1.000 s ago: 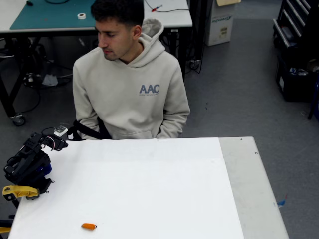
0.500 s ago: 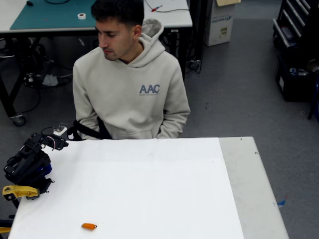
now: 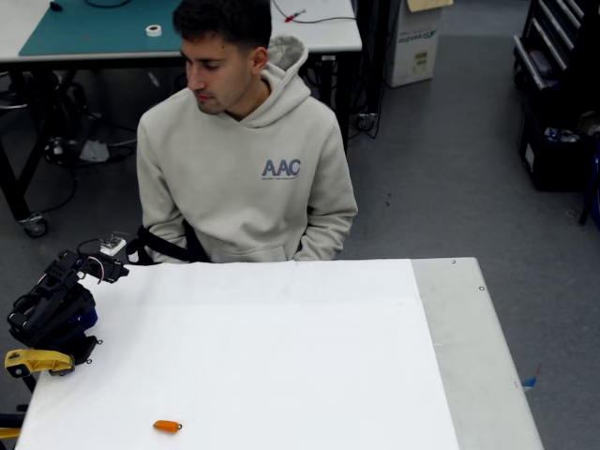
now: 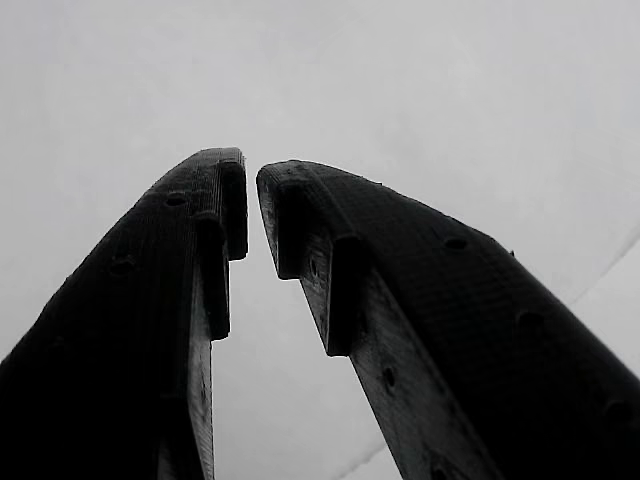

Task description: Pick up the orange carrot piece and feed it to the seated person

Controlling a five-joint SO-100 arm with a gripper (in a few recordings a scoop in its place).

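Observation:
The orange carrot piece [image 3: 167, 426] lies flat on the white table [image 3: 281, 356] near its front left edge. The seated person [image 3: 246, 159], in a beige hooded sweatshirt with "AAC" on the chest, sits behind the table's far edge and looks down toward the arm. My black arm is folded at the table's left edge, and its gripper [image 3: 94, 270] is well behind the carrot. In the wrist view the gripper [image 4: 251, 185] hangs over bare white surface, its two black fingers [image 4: 330, 240] almost touching at the tips with nothing between them.
A grey strip [image 3: 469, 347] runs along the table's right side. Behind the person stands a workbench with a green mat [image 3: 94, 23]. A cardboard box [image 3: 415, 42] and dark shelving [image 3: 553, 84] stand on the grey floor at the right.

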